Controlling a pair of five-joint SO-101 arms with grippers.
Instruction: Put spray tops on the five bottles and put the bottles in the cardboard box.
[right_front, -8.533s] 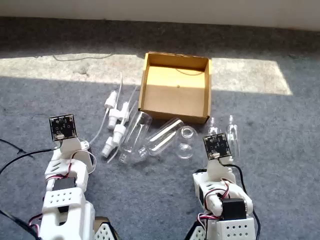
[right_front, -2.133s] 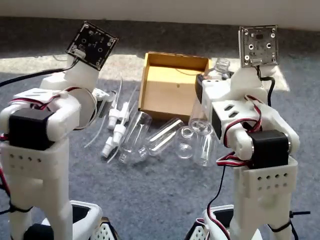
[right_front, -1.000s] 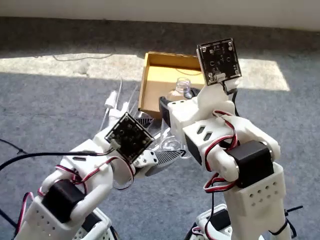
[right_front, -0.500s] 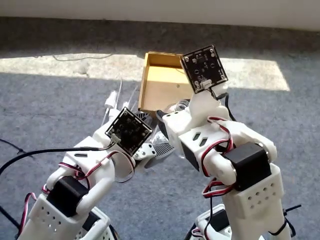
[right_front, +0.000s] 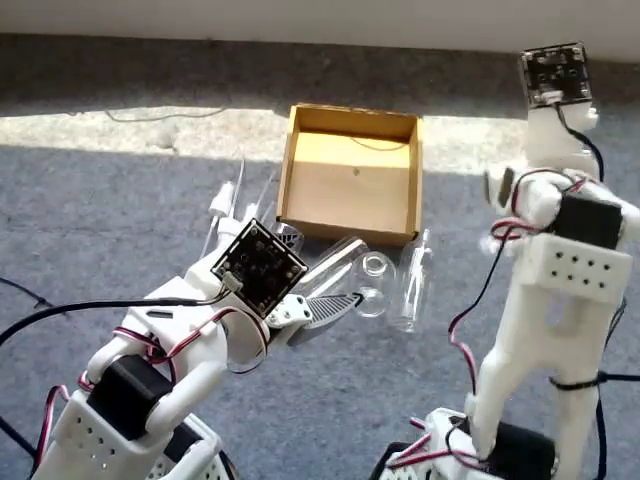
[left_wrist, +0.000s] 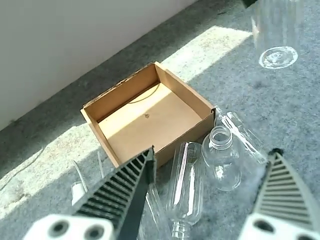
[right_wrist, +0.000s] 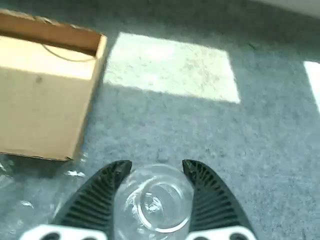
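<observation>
right pincer pinching bare bottle aloft; left pincer spread.
risk: slick round wall slips the pinch, drops onto loose bottles by cardboard box.

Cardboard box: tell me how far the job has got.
Done: nothing yet; the cardboard box is empty. In hand: the right tool is shut on one bottle, held up in the air; the left tool hangs open over the bottles on the carpet. Left: the spray tops lie loose beside the box, so capping and boxing all remain.
</observation>
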